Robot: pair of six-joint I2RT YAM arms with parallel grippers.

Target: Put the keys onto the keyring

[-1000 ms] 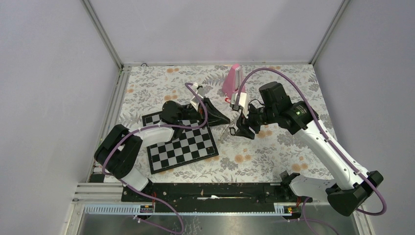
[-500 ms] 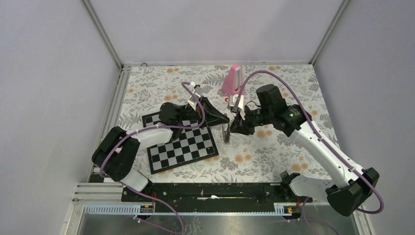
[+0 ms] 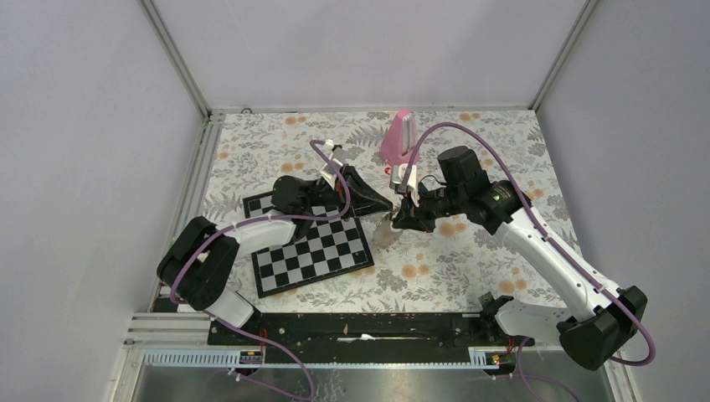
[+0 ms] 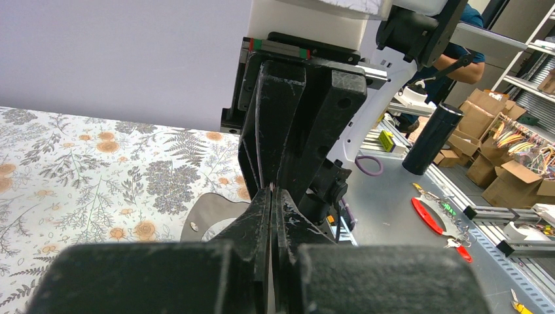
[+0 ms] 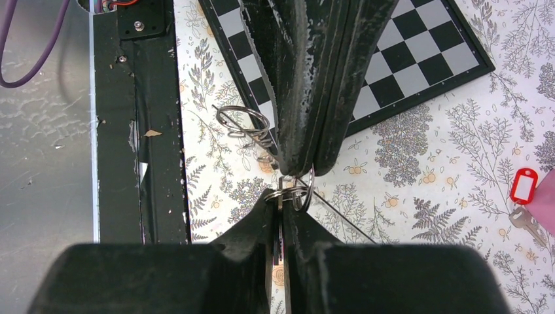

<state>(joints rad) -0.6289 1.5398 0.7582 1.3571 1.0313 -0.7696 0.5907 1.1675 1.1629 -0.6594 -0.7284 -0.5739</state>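
My left gripper (image 3: 387,203) is shut, and the pale keyring (image 3: 383,232) hangs from its tips above the floral cloth; in the left wrist view the keyring (image 4: 206,212) shows just past the closed left gripper (image 4: 271,190). My right gripper (image 3: 397,219) meets it tip to tip. In the right wrist view the right gripper (image 5: 281,196) is shut on the thin dark-silver key (image 5: 280,190), which carries small metal rings (image 5: 298,193) touching the left fingers (image 5: 307,98). The red-headed key (image 5: 524,186) lies on the cloth, far from both grippers.
A pink metronome (image 3: 398,136) stands behind the grippers, the red key at its foot. The chessboard (image 3: 310,247) lies under the left arm. A wire split ring (image 5: 243,121) hangs beside the left fingers. The black base rail (image 5: 137,131) runs along the near edge.
My right gripper moved left up to the left gripper's tips and closed from open onto the thin key. The left gripper stayed shut, and the hanging keyring swung slightly.
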